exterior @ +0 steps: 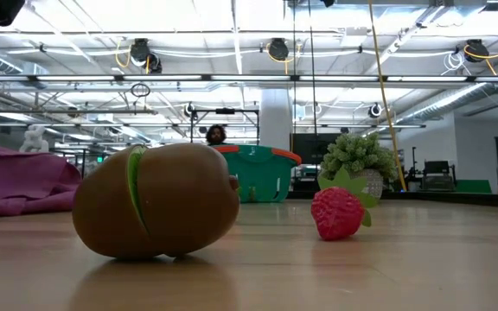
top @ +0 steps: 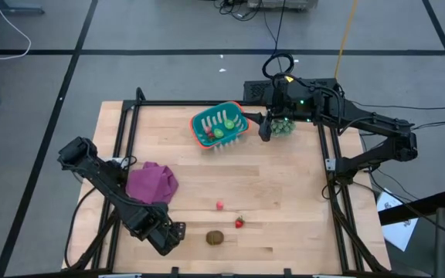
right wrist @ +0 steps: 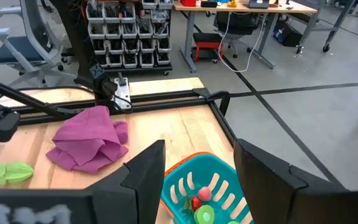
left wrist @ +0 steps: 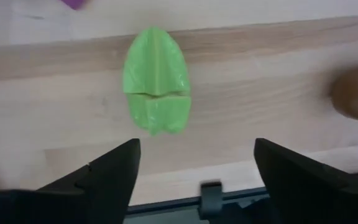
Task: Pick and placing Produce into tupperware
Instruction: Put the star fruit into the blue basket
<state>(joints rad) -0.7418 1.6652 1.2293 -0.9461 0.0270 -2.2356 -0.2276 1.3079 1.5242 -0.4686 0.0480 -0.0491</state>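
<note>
Our left gripper hangs low over the near edge of the table with its jaws spread wide and nothing between them. Just ahead of the jaws, centred on the gap, lies a light green leaf-shaped piece flat on the wood. It looks like light, stiff moulded plastic, thin and probably slick, so we would pinch it across its narrow width at the middle. Off to one side of the jaws sits the brown oval.

Our right gripper holds the rim of the teal tupperware, jaws part-closed on it; red and green produce already lies inside.

We can read no brand, label or writing anywhere.
</note>
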